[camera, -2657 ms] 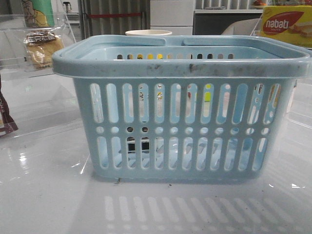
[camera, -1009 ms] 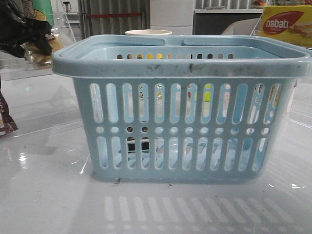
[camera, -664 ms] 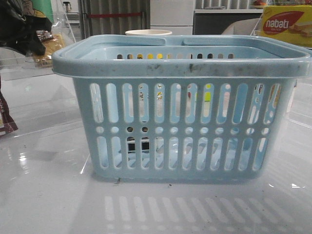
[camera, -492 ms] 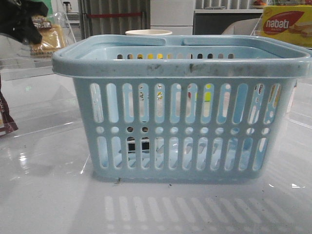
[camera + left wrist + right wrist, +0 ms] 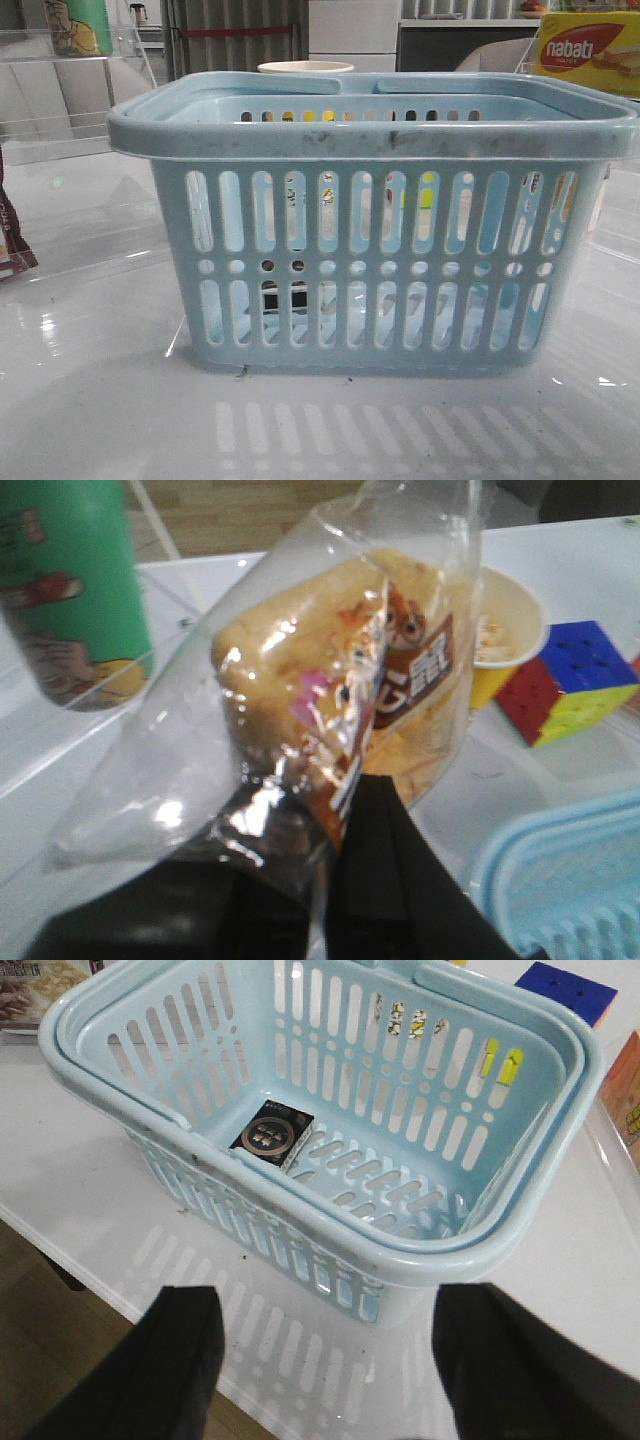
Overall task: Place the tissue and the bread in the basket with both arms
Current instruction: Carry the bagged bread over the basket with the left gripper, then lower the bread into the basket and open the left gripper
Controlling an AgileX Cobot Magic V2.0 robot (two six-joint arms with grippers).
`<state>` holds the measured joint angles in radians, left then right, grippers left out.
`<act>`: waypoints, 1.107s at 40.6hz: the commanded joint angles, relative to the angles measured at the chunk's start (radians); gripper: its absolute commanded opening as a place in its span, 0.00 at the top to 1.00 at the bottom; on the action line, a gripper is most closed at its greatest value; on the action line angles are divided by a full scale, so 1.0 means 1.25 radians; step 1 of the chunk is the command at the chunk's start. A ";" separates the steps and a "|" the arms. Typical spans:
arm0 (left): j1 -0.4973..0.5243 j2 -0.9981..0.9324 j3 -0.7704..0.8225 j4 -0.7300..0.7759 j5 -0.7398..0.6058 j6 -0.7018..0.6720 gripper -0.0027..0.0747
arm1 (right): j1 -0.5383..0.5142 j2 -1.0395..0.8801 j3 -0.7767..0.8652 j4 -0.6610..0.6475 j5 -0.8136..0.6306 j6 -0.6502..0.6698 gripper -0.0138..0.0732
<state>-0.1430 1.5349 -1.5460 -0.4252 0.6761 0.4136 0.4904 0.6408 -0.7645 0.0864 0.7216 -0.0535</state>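
Bread [image 5: 340, 700] hangs pinched in the left end effector [image 5: 330, 880]. Tissue [image 5: 273, 1134] lies inside the basket [image 5: 500, 1250]; the right end effector [image 5: 320, 1360] gapes wide, empty.

A glossy white table [image 5: 90, 400] is seen in the foreground, with overhead light reflected on it in bright spots; behind it, a grey corrugated panel [image 5: 235, 35] crossed by a red stripe is shown, beside white cabinet fronts [image 5: 352, 30]; a dark recess [image 5: 450, 45] is set under a shelf at the right.
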 commanded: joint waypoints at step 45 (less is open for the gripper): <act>-0.408 -0.050 0.161 0.022 -0.174 0.030 0.34 | 0.000 -0.001 -0.021 -0.009 -0.058 -0.009 0.21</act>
<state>-0.6480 1.5824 -1.3081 -0.4066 0.4941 0.4494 0.4904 0.6408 -0.7645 0.0864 0.7216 -0.0535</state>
